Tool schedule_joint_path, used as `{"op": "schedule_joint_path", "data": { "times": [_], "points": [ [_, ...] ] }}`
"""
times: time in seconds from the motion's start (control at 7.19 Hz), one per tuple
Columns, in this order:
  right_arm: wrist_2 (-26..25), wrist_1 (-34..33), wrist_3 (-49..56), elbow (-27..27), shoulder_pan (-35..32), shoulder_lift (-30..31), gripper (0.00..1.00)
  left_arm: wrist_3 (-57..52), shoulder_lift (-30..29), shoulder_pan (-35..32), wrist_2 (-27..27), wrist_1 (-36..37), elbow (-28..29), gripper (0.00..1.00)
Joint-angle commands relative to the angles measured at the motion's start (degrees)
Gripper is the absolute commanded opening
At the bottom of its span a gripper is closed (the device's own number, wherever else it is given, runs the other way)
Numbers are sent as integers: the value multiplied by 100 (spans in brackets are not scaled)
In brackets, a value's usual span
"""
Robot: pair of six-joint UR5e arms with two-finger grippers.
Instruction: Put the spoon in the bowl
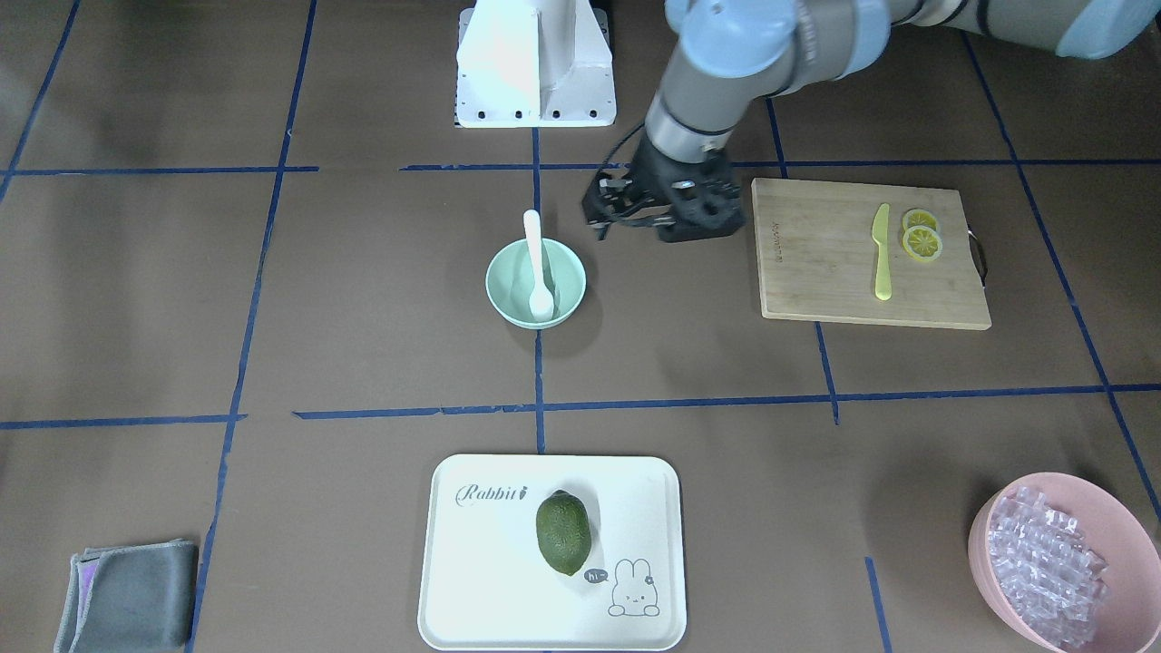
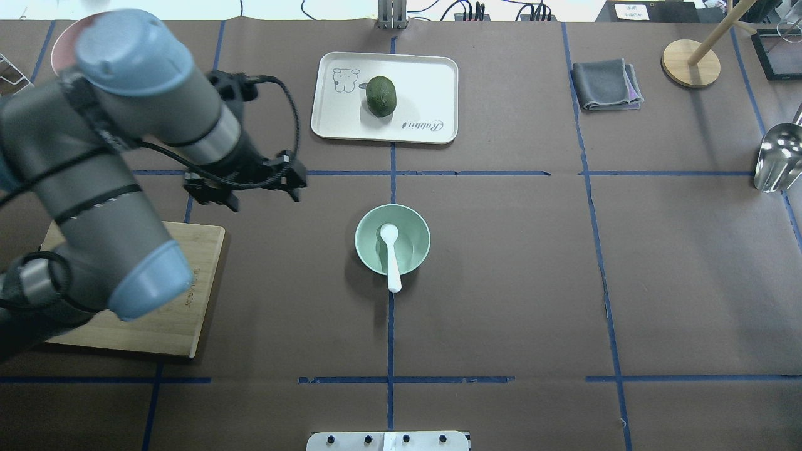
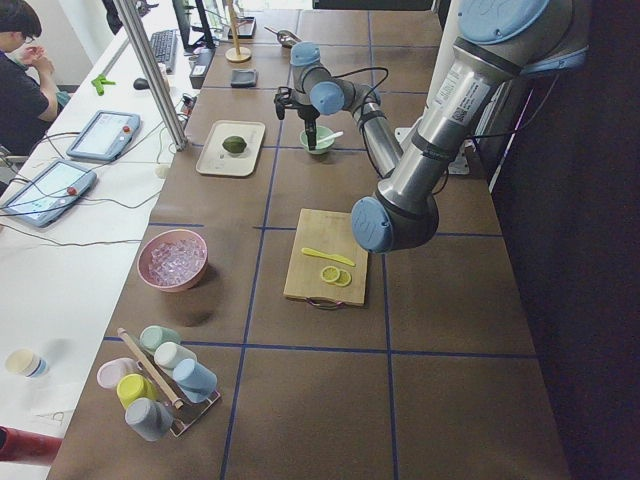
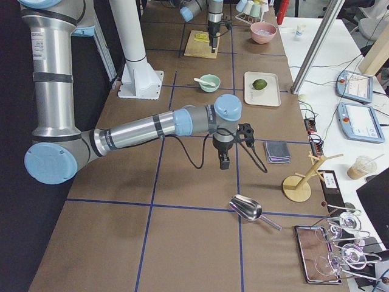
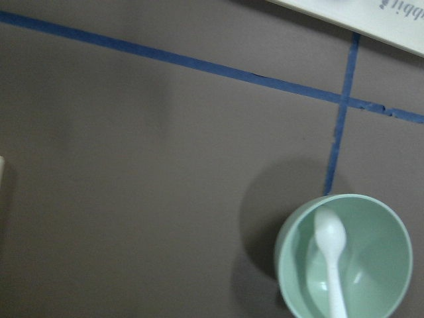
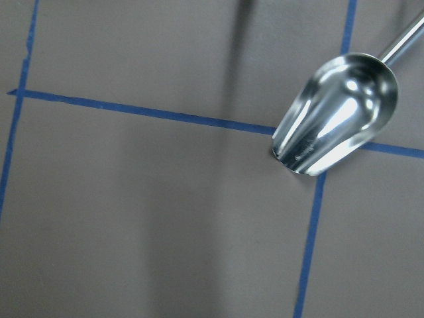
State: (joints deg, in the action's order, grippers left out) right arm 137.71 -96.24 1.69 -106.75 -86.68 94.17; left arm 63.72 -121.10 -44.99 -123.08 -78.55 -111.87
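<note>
The spoon (image 1: 537, 258) lies in the bowl (image 1: 568, 272) at the table's middle, handle jutting over the rim on my side, and my left claw (image 1: 635, 218) hangs apart and empty near its left, so a careless sweep could clip that handle and flip it out.

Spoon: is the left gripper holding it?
No, the spoon rests in the bowl, handle over the rim, with the left gripper apart from it.
</note>
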Motion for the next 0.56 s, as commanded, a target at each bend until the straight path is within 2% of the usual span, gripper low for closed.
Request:
{"op": "schedule_joint_path", "data": {
  "times": [0.0, 0.14, 0.28, 0.42],
  "points": [
    [19, 9, 385, 486, -524, 129, 100, -1794, 786, -1016, -504, 332, -195, 100],
    [-7, 192, 376, 593, -543, 111, 100, -2507, 1112, -1491, -758, 349, -186, 100],
    [-16, 750, 332, 1038, -543, 85, 100, -3158, 1429, -1852, -891, 349, -143, 100],
    [-16, 1104, -7, 1217, -543, 15, 100, -3817, 1701, -2169, -893, 341, -55, 100]
  ]
}}
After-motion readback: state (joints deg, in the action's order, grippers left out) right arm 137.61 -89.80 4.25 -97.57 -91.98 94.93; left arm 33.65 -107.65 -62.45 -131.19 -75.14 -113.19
